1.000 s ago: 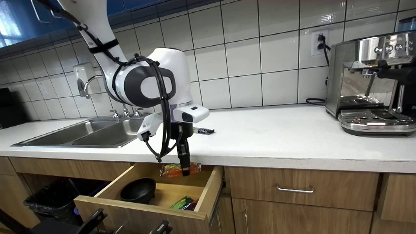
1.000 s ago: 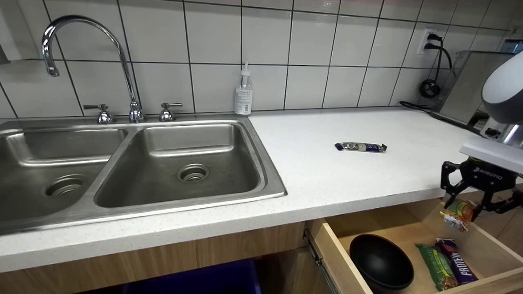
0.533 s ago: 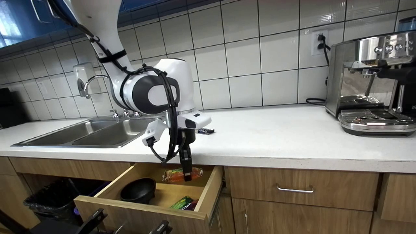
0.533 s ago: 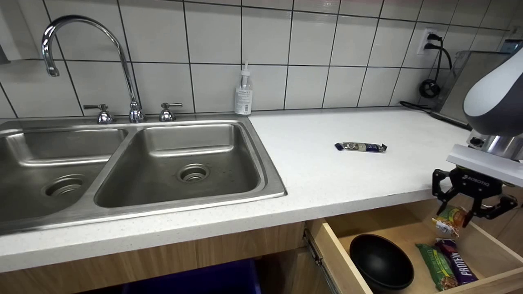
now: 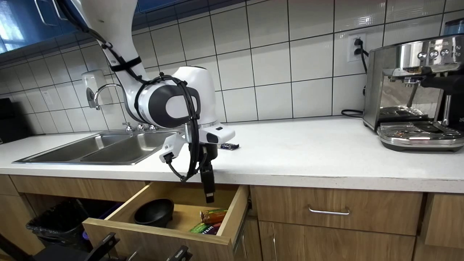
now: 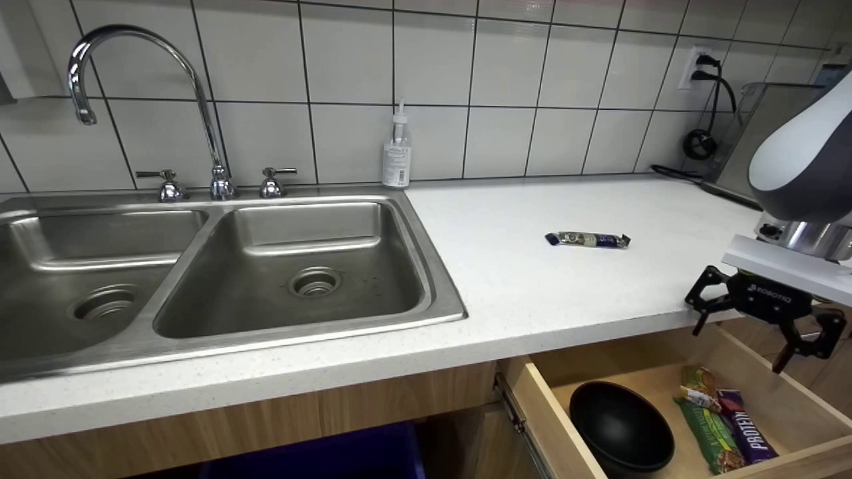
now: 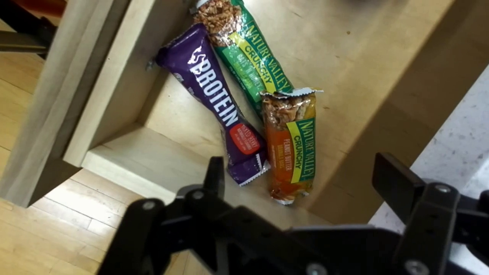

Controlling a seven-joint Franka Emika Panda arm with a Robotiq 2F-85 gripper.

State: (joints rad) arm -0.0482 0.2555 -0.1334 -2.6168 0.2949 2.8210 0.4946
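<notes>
Above the pulled-out wooden drawer [image 5: 235, 212] hangs my gripper [image 7: 300, 166], its jaws spread wide with nothing between them. Below it in the wrist view, an orange peanut butter granola bar [image 7: 288, 152] lies on the drawer floor, one end overlapping a green granola bar [image 7: 254, 61]. A purple protein bar [image 7: 210, 84] lies beside both. All three show in an exterior view too, the orange bar [image 6: 699, 382] lying farthest back. A black bowl [image 6: 619, 426] shares the drawer. On the white counter rests a blue and silver wrapped bar [image 6: 589, 239].
The counter edge [image 5: 308, 180] runs just behind and above the drawer. A double steel sink [image 6: 439, 293] with a faucet [image 6: 206, 113], a clear bottle [image 6: 397, 156] and a coffee machine [image 5: 417, 94] occupy the counter. A lined black bin [image 5: 58, 221] stands below the sink.
The gripper has come down slightly and gone from holding the orange bar to wide open. The orange bar has dropped onto the drawer floor by the green and purple bars.
</notes>
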